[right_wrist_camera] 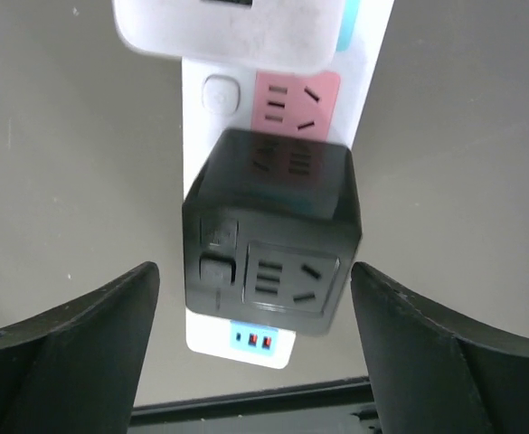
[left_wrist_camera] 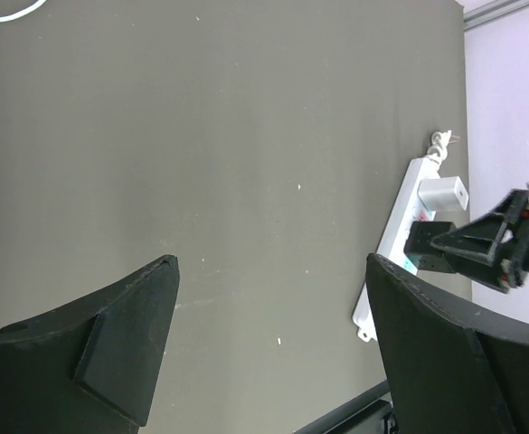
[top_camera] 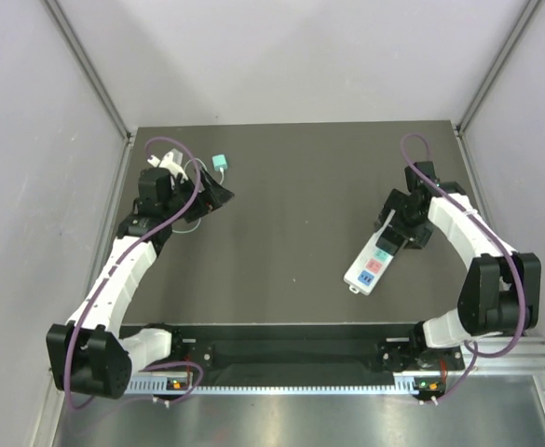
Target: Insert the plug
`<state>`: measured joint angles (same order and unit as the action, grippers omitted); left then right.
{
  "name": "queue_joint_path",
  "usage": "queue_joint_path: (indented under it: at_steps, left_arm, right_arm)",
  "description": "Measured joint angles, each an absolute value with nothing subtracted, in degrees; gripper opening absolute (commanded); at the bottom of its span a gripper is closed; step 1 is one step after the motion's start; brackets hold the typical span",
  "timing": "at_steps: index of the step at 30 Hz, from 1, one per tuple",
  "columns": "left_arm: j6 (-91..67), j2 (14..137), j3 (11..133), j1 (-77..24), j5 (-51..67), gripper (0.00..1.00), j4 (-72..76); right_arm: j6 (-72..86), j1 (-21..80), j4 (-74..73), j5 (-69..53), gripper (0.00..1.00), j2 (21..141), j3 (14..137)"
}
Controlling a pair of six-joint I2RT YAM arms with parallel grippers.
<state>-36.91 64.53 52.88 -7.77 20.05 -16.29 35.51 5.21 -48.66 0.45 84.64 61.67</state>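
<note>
A white power strip point(top_camera: 367, 268) with coloured sockets lies at the right of the table. In the right wrist view a black cube plug point(right_wrist_camera: 273, 231) stands on the strip point(right_wrist_camera: 201, 127), just below a pink socket point(right_wrist_camera: 296, 98). My right gripper point(right_wrist_camera: 255, 271) is open, with one finger on each side of the cube and clear of it. In the top view the right gripper point(top_camera: 395, 237) sits over the strip's far end. My left gripper point(top_camera: 222, 194) is open and empty at the far left. The left wrist view also shows the strip point(left_wrist_camera: 398, 226) and the cube point(left_wrist_camera: 424, 246).
A white adapter point(right_wrist_camera: 228, 32) sits on the strip beyond the cube. A teal plug point(top_camera: 220, 164) with a thin white cable lies at the back left near my left gripper. A black rail point(top_camera: 291, 354) runs along the near edge. Grey walls enclose the table.
</note>
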Motion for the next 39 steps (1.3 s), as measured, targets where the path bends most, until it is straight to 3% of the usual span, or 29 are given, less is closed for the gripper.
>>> queue_joint_path:
  at_steps: [4, 12, 24, 32, 39]
  left_arm:
    - [-36.25, 66.30, 52.88, -8.05, 19.35, 0.88, -16.38]
    - [-37.36, 72.05, 54.33, -8.10, 18.85, 0.87, -16.67]
    - [-32.80, 94.28, 73.45, -7.62, 4.54, 0.84, -18.24]
    - [-26.02, 120.33, 95.79, -7.31, 0.05, 0.75, -24.60]
    - [-20.88, 129.05, 104.68, -7.33, -4.21, 0.72, -29.71]
  right_arm:
    - [34.61, 5.26, -50.70, 0.97, 0.93, 81.01, 62.02]
    - [30.22, 5.96, -51.86, 1.26, 0.93, 71.50, 61.80]
    - [24.60, 6.48, -45.67, -6.00, 0.93, 46.24, 50.28]
    - [23.81, 6.59, -41.98, -9.96, 0.93, 43.79, 47.22]
    - [23.03, 6.59, -40.47, -11.97, 0.93, 46.98, 47.37]
